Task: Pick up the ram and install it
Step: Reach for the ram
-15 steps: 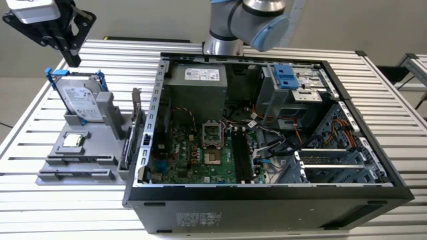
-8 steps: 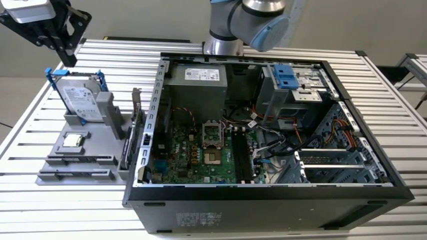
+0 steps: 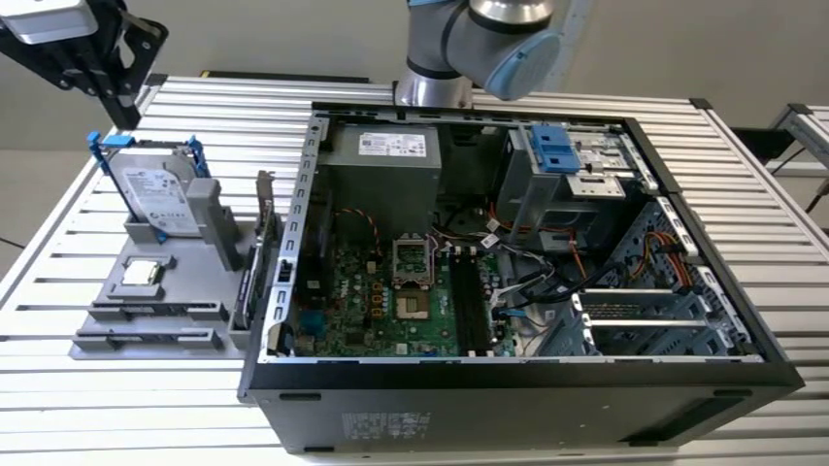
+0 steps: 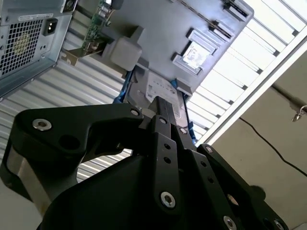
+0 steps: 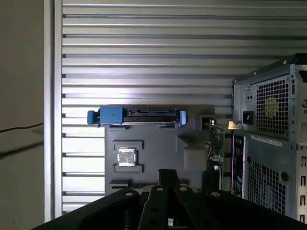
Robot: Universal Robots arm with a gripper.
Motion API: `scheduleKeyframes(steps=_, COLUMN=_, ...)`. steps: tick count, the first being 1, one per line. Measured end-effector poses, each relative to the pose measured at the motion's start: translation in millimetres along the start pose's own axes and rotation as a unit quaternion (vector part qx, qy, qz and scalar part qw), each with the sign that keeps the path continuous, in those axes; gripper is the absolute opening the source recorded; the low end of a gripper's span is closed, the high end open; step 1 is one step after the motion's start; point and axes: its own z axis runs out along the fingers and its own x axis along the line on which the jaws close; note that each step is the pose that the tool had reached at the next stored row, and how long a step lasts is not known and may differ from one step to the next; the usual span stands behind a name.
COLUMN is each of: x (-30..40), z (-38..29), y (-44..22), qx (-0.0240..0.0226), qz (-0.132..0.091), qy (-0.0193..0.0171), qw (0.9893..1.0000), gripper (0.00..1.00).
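The ram (image 3: 153, 310) looks like the slim stick lying in a long slot at the front of the grey holder (image 3: 97, 291), left of the computer case in the exterior view. My black gripper (image 3: 126, 115) hangs high above the holder's far left corner, well away from the ram. Its fingers look pressed together with nothing between them, and in both wrist views their tips (image 4: 161, 103) (image 5: 168, 174) point down at the holder (image 5: 153, 143). The motherboard's black slots (image 3: 469, 303) lie inside the open case (image 3: 518, 374).
On the holder a silver hard drive with blue brackets (image 3: 155, 189) stands upright, a square processor chip (image 3: 140, 275) lies flat, and a green card (image 3: 266, 238) stands on edge by the case wall. Cables, a power supply (image 3: 382, 160) and a drive cage (image 3: 570, 160) crowd the case.
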Motion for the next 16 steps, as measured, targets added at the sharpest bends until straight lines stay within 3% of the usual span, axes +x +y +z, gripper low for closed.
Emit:
scheduleKeyframes(steps=9, x=5.8, z=-0.1, y=0.0, qx=-0.0005, qz=-0.025, qy=0.0012, qw=0.9997, gripper=0.00)
scheduleKeyframes(steps=16, x=9.1, z=-0.2, y=0.0, qx=-0.0006, qz=-0.030, qy=0.0015, qw=0.9996, gripper=0.00)
